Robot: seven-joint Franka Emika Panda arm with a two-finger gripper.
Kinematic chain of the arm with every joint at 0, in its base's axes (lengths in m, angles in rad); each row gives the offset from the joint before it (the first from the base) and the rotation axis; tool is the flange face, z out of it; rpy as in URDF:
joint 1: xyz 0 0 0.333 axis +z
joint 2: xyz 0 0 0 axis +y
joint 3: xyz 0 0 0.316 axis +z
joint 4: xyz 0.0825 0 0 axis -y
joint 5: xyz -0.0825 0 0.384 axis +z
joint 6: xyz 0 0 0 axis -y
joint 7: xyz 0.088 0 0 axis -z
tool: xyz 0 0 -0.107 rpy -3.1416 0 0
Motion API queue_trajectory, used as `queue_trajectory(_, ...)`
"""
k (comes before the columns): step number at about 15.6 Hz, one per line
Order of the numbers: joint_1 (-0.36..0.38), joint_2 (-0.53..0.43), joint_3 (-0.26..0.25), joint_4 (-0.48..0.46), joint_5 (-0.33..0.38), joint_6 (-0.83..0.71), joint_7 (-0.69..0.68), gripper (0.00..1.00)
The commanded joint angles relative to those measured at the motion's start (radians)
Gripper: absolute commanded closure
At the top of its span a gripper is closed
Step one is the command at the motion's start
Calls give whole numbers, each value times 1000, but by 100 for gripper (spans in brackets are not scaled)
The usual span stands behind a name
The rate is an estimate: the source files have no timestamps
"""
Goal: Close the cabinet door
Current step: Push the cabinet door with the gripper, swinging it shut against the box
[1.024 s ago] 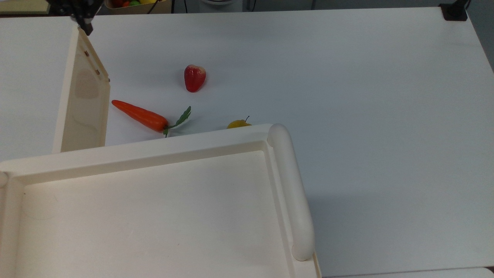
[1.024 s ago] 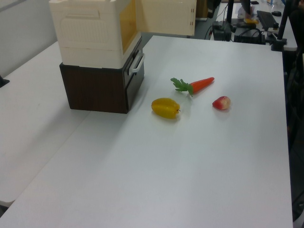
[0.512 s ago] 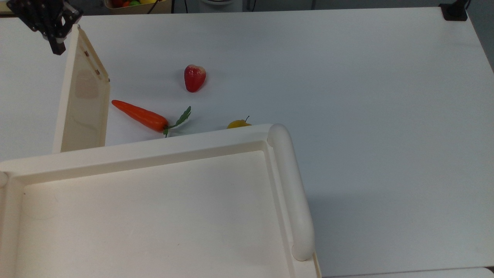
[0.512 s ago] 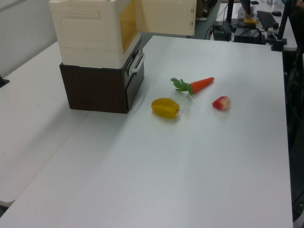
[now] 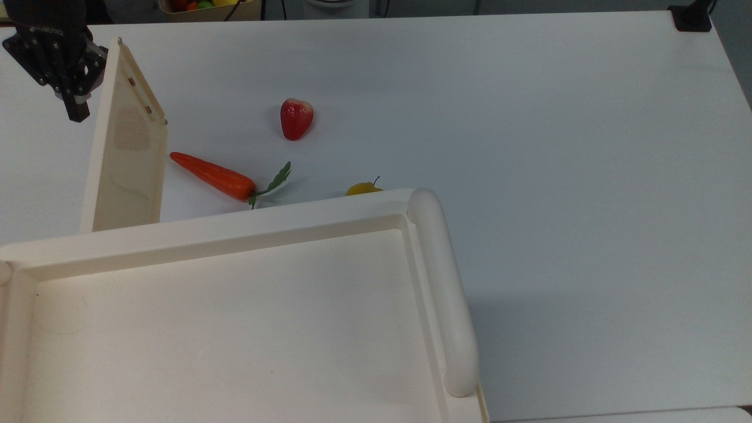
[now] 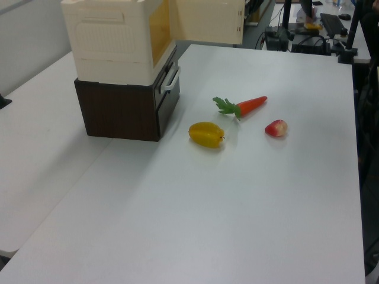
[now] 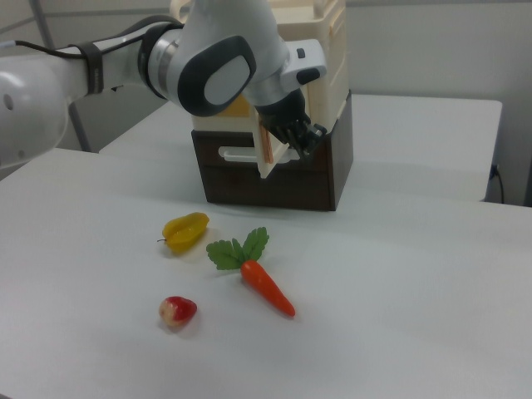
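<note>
The cabinet door (image 5: 126, 158) is a thin cream panel with small screws along its edge, and it stands swung open from the cream cabinet (image 6: 115, 35). In the top view my gripper (image 5: 76, 114) hangs just left of the door's far end, on its outer side, shut with nothing in it. I cannot tell whether it touches the panel. The right view puts the gripper (image 7: 309, 135) beside the door's edge (image 7: 268, 150), in front of the cabinet. In the left view the door (image 6: 207, 21) juts out to the left view's right.
The cabinet sits on a dark brown base (image 6: 118, 112) and has a thick rounded bar handle (image 5: 442, 288) beside its recessed top (image 5: 235, 329). On the white table lie a carrot (image 5: 211, 175), a red fruit (image 5: 295, 118) and a yellow fruit (image 6: 206, 134).
My gripper moved from above the door's far end to the top view's left and down, coming beside the door's outer face. The door and the fruits have not moved.
</note>
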Motion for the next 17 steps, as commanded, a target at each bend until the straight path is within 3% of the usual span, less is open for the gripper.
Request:
queue_trajectory(1,5,14,4,5,25,48,0,98)
queue_trajectory(9,90,17,14,7,21,82,0,97)
queue_trajectory(17,250,49,14,5,-16,189,-7,93)
